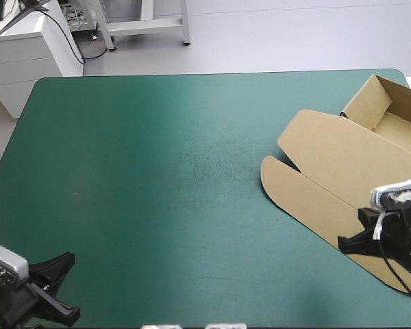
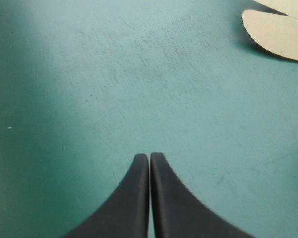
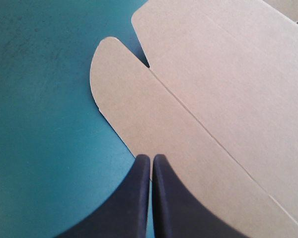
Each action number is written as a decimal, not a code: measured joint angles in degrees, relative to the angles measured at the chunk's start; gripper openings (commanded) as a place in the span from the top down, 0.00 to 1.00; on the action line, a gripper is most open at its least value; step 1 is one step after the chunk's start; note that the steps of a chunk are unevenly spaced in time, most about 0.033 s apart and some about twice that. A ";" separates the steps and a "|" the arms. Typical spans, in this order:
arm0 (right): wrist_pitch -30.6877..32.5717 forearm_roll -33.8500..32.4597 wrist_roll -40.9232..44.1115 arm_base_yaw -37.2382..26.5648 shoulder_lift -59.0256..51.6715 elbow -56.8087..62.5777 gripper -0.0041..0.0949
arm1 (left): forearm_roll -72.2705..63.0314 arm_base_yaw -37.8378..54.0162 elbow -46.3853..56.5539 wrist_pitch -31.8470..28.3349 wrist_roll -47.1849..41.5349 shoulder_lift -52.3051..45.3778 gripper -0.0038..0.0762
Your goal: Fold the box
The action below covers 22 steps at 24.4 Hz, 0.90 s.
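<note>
At the near left corner of the table, the left gripper [image 2: 149,156] sits low over the teal-green cover [image 1: 157,171], fingers pressed together into one point with nothing between them. The box [image 1: 342,164] is well apart from it; only a rounded flap [image 2: 280,37] shows far ahead of it and off to its right.

Across the middle there is just cover, lightly scuffed.

Over on the right lies the box itself. Its tray [image 1: 370,103], walls raised, stands at the far right corner, open. The lid [image 1: 335,147] lies flat on the cover, reaching toward the near edge. The right gripper [image 3: 151,156] hangs over the near part of that lid, fingers closed tip to tip. The brown board lies under and ahead of them, not between them. The tips sit just inside the flap's edge, with the crease between flap and lid running off beside them.
</note>
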 measured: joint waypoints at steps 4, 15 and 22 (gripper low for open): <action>-0.95 -1.50 0.00 0.00 -6.80 5.77 0.96 | 2.17 0.00 2.06 -0.81 0.00 -3.82 0.96; -7.01 -1.28 0.00 0.00 -19.15 16.47 0.96 | 2.59 0.00 9.18 -3.01 0.00 -7.83 0.96; -11.07 -1.10 1.46 0.00 -29.89 25.83 0.96 | 2.36 0.00 13.26 -4.56 0.00 -14.09 0.96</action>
